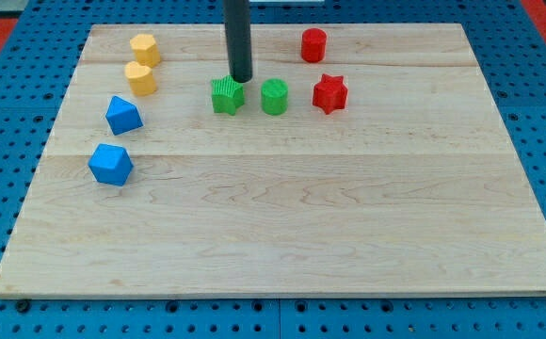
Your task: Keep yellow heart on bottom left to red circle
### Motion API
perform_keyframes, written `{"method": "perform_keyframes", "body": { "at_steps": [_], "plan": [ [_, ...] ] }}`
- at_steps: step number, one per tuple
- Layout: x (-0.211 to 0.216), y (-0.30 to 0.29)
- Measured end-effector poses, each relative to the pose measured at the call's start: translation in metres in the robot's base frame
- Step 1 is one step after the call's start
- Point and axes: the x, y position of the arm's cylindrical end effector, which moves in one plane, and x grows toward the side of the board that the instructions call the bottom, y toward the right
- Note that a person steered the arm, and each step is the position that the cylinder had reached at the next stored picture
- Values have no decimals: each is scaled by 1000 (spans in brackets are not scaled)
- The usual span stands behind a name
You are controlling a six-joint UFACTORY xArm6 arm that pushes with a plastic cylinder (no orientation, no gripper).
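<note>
The red circle (313,44) stands near the view's top, right of centre. Two yellow blocks sit at the top left: an upper one (145,48) and a lower one (141,78); I cannot tell for sure which is the heart. My tip (241,79) is the lower end of the dark rod, just above and touching or almost touching the green block (227,96). The tip is well right of the yellow blocks and left of the red circle.
A green round block (274,97) and a red star (329,93) lie right of the green block. Two blue blocks (123,115) (111,164) sit at the left. The wooden board (282,245) lies on a blue pegboard surface.
</note>
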Motion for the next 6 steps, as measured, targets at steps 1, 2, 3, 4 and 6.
{"method": "perform_keyframes", "body": {
  "at_steps": [1, 2, 3, 4, 6],
  "plan": [
    [6, -42],
    [37, -69],
    [54, -120],
    [45, -185],
    [0, -109]
  ]
}}
